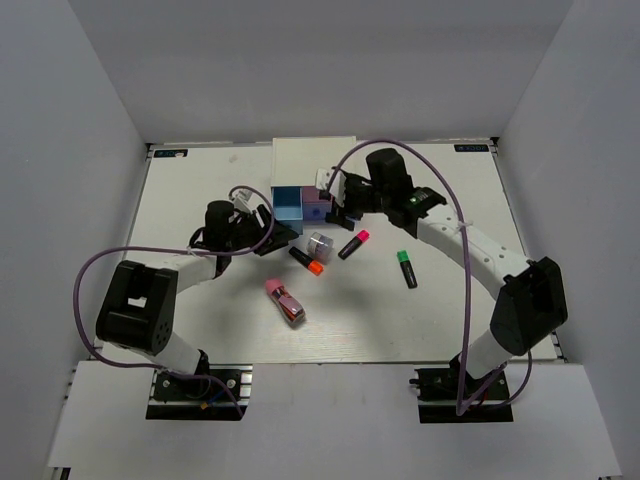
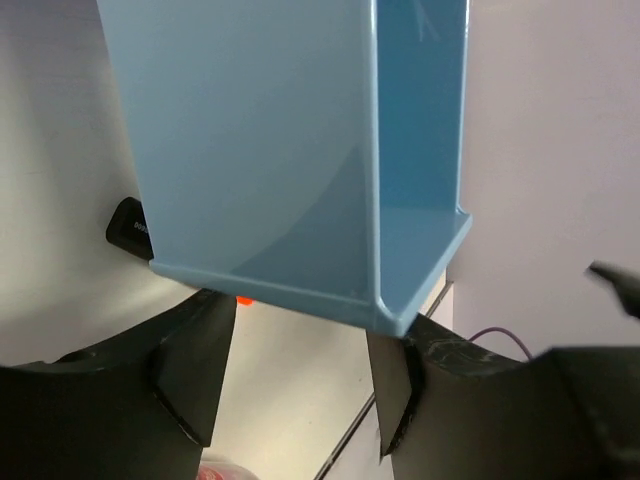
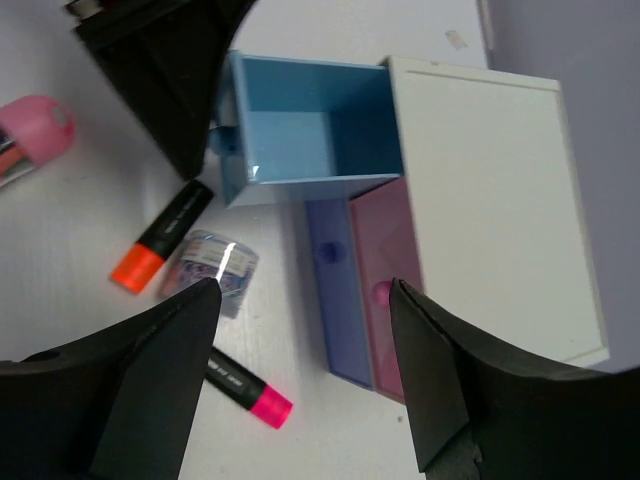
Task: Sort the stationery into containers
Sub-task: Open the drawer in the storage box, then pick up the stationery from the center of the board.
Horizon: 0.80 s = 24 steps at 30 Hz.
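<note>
The white mini cabinet [image 1: 313, 160] stands at the back centre. Its blue drawer [image 1: 289, 203] is pulled out and empty [image 3: 300, 130]. The pink drawer [image 3: 385, 270] and the blue-purple drawer [image 3: 330, 290] are shut. My left gripper [image 1: 268, 238] is open, its fingers [image 2: 195, 370] just in front of the blue drawer's front end [image 2: 300, 200]. My right gripper [image 1: 337, 205] is open and hovers over the drawers [image 3: 305, 290]. The clear round tub, orange marker [image 1: 306, 261], pink marker [image 1: 354, 244], green marker [image 1: 406, 268] and clear container with a pink cap lie on the table.
The white table [image 1: 200, 320] is walled by grey panels at the left, right and back. Purple cables loop from both arms. The stationery lies in a loose cluster in front of the cabinet.
</note>
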Motion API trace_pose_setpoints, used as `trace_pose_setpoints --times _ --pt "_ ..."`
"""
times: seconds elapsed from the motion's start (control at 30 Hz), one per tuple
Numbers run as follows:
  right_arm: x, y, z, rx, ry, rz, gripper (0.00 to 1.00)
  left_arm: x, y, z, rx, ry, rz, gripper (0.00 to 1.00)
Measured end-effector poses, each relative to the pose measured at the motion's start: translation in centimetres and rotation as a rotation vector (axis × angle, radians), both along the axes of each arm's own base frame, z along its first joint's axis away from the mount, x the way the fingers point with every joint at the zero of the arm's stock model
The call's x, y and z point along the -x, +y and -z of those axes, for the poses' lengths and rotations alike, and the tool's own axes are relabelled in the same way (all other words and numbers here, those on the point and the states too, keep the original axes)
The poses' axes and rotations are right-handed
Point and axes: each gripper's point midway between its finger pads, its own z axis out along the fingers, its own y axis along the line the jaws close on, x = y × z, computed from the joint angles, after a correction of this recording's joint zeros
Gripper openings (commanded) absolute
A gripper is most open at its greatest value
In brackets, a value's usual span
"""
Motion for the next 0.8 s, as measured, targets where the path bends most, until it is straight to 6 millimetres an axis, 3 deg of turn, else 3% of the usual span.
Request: trace_pose_setpoints --times 0.07,0.1,0.3,0.43,0.6,0.8 --pt "1.5 -0.2 0.7 0.003 0.027 -0.042 0.74 0.2 0.1 -0.2 -0.002 -0.001 -0.001 0.65" --pt "2.0 -0.3 0.9 0.004 0.037 -0.057 0.74 0.3 0.2 -0.3 -0.003 -0.003 -0.002 0.74" --pt "4.4 -0.7 2.7 0.030 0.080 -0.144 0.75 1.7 0.8 -0.6 -0.017 -0.007 -0.012 0.74" --pt "5.2 -0.9 3.9 0.059 0.068 -0.197 0.76 3.0 1.2 -1.0 -0.035 -0.011 -0.007 0.74" --pt "6.4 -2.2 7.6 0.149 0.055 -0.267 0.76 5.8 2.1 -1.1 -0.064 -0.013 0.000 0.74" --pt "5.7 -1.9 10.3 0.226 -0.013 -0.363 0.80 8.8 3.3 -0.8 -0.093 -0.012 -0.022 0.74"
